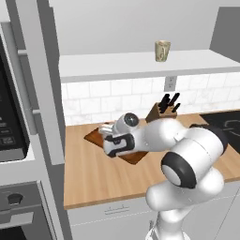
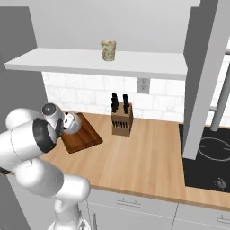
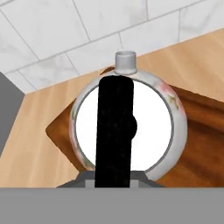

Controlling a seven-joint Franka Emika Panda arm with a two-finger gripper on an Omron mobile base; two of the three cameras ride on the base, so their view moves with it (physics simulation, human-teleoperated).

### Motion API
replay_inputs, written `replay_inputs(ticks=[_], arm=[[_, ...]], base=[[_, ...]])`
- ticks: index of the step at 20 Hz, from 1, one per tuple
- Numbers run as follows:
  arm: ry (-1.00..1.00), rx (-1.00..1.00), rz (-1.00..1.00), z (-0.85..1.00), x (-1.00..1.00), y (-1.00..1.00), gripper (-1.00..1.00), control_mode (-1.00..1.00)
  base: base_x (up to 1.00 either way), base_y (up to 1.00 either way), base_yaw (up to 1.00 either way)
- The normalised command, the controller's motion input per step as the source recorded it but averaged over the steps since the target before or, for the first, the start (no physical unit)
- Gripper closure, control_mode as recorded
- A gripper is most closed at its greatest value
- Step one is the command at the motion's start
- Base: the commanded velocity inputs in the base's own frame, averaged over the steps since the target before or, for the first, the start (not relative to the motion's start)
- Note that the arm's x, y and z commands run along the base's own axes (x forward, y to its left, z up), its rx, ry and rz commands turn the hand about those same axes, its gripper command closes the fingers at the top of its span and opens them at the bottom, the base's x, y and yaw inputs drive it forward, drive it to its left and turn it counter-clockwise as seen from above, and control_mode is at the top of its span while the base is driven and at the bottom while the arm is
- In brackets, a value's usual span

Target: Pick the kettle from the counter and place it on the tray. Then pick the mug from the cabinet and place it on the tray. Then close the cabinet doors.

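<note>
The white kettle [image 3: 153,131] fills the hand view, its black handle [image 3: 114,131] running down between the fingers of my gripper [image 3: 113,178], which is shut on it. The kettle [image 2: 73,123] hangs or rests over the dark reddish-brown tray [image 2: 85,137] on the counter [image 1: 103,173]; I cannot tell whether it touches. In the left base view my gripper [image 1: 110,136] is over the tray [image 1: 136,157]. The beige mug [image 1: 162,50] stands upright on the open cabinet's pale shelf [image 1: 117,63]. Both cabinet doors [image 1: 47,93] [image 2: 202,76] stand open.
A knife block [image 2: 121,117] stands on the counter against the tiled wall, right of the tray. A black cooktop [image 2: 206,157] lies at the counter's right end. The tall column with the dark oven [image 1: 9,117] rises on the left.
</note>
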Motion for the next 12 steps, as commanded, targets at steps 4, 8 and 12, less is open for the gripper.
replay_inputs(ticks=[4, 8, 12], arm=[[0.0, 0.0, 0.06, -0.11, 0.45, 0.25, 1.0, -1.0], [0.03, 0.0, 0.0, -0.02, 0.44, 0.17, 1.0, -1.0], [0.02, 0.0, 0.0, -0.05, 0.27, 0.18, 1.0, -1.0]], base=[[0.0, 0.0, 0.0], [0.0, 0.0, 0.0], [0.0, 0.0, 0.0]])
